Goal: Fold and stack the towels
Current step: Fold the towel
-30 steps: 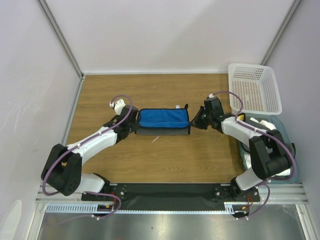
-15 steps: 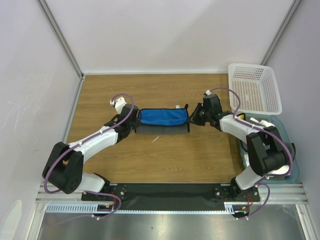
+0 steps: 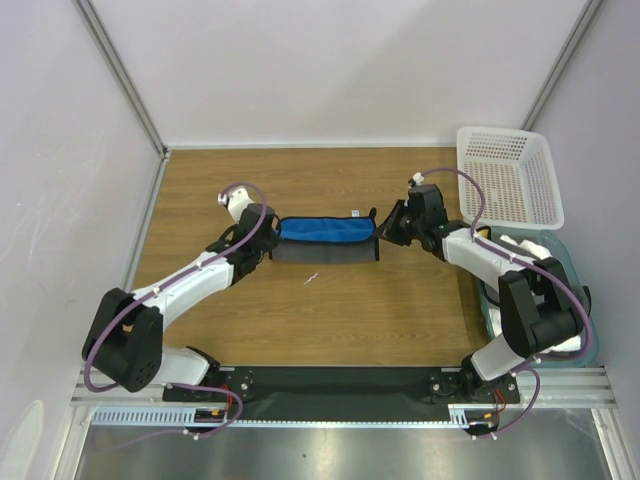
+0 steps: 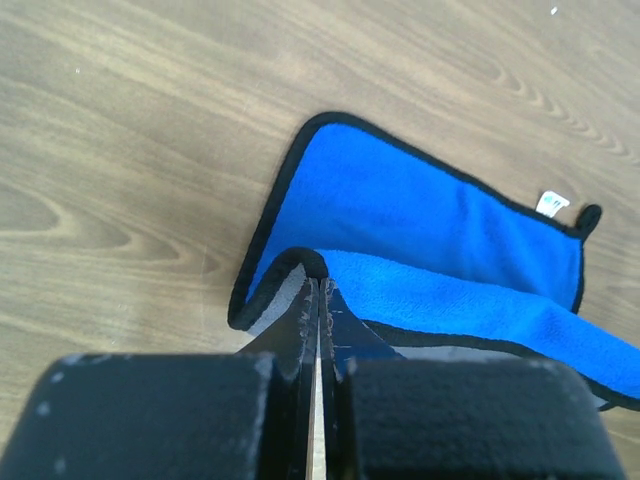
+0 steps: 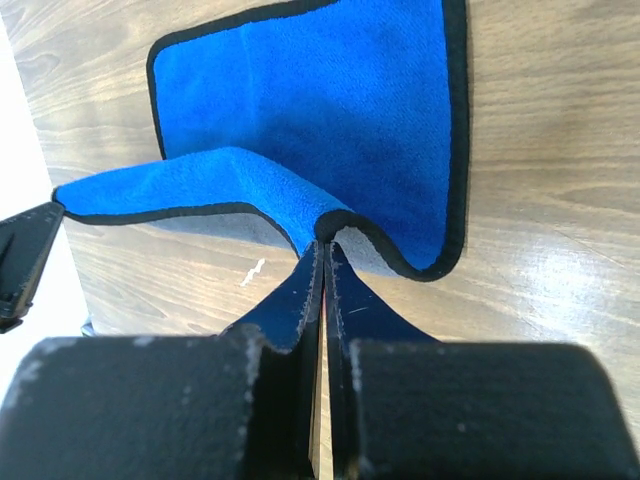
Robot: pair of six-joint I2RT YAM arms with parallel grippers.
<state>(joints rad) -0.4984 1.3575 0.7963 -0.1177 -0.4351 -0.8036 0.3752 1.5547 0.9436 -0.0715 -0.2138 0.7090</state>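
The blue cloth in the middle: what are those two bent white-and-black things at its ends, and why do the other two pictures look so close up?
Those are two robot arms, bolted at the near edge of a wooden table. The wide picture comes from a fixed camera above and behind them. The close-ups come from cameras on their wrists, so each shows its own black fingers. The cloth is a small towel, blue on one face, grey on the other. The left gripper and the right gripper are each pinched shut on a corner, holding one edge raised over the part lying flat. A white basket stands at the far right.
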